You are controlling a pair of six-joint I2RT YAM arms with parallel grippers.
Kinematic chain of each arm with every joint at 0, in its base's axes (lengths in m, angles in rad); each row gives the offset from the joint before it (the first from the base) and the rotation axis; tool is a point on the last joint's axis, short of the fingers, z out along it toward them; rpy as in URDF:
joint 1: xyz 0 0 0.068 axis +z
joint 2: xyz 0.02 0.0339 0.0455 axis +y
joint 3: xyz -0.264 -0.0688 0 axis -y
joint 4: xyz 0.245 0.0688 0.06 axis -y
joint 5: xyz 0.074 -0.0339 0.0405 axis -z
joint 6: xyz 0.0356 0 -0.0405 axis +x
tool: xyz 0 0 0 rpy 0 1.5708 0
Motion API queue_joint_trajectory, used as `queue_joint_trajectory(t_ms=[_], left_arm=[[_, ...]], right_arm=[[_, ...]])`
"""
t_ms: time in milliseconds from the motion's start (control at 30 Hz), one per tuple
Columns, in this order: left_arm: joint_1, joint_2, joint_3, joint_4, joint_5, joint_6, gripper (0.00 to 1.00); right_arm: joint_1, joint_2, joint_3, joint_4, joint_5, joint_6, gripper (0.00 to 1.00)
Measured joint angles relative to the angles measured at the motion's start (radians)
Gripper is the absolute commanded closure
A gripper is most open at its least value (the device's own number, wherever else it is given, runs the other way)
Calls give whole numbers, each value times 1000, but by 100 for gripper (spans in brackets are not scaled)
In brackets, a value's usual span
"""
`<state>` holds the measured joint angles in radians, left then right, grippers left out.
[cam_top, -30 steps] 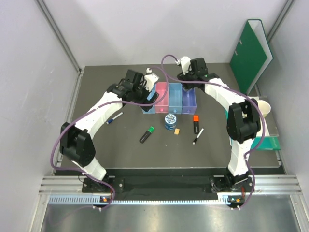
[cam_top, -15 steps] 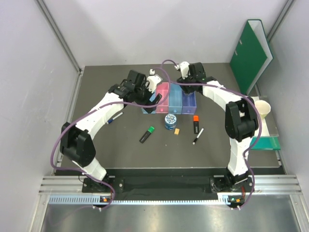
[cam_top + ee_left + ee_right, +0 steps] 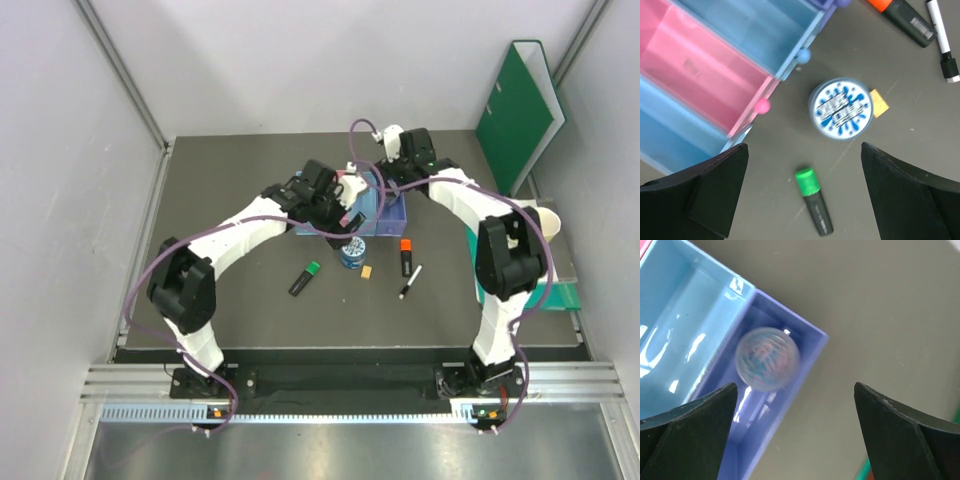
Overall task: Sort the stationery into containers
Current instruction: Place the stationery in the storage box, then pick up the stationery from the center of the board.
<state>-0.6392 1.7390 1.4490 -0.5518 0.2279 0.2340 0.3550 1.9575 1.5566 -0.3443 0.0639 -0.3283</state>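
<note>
The row of containers shows in the left wrist view: light blue (image 3: 670,135), pink (image 3: 700,75), light blue (image 3: 755,25) trays, all empty in the parts that show. My left gripper (image 3: 804,167) is open and empty above the table, over the front edge of the trays, near the green-capped highlighter (image 3: 814,207), the blue patterned tin (image 3: 841,108) and orange eraser (image 3: 879,102). The orange-capped highlighter (image 3: 900,15) and a pen (image 3: 942,40) lie beyond. My right gripper (image 3: 795,387) is open above the purple tray (image 3: 790,405), where the grey-lilac pot (image 3: 767,358) sits. The second pen is hidden.
From above, the left gripper (image 3: 347,208) and right gripper (image 3: 385,185) crowd the trays (image 3: 400,212). A green ring binder (image 3: 520,110) leans at the back right. A cream cup (image 3: 545,220) and teal flat tray (image 3: 560,295) sit at the right edge.
My left arm has swung right, from the left end of the tray row to over its near middle by the tin. The right gripper has shifted only slightly over the purple tray.
</note>
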Motion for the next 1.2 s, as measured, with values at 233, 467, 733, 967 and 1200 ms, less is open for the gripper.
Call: queue_joint_trajectory(t_ms=[233,467,733,967,1200], left_arm=[[-115,89,0,68,5,6,1],[-156,147,0,116,3,2,1],[-153,151,-10,135,-76,11,1],[-153,151,-38,148,-114,34,1],[-153,151,-86,164,-122,50,5]], right_arm=[[-47,-204,-68,-9,50,-5,0],[-140,-349,-165,-19,45,-2,1],[-185,-449,-301,-62,15,0,0],[-185,-464,-335,-72,2,11,0],[-186,-470,-340,-74,-6,18,0]])
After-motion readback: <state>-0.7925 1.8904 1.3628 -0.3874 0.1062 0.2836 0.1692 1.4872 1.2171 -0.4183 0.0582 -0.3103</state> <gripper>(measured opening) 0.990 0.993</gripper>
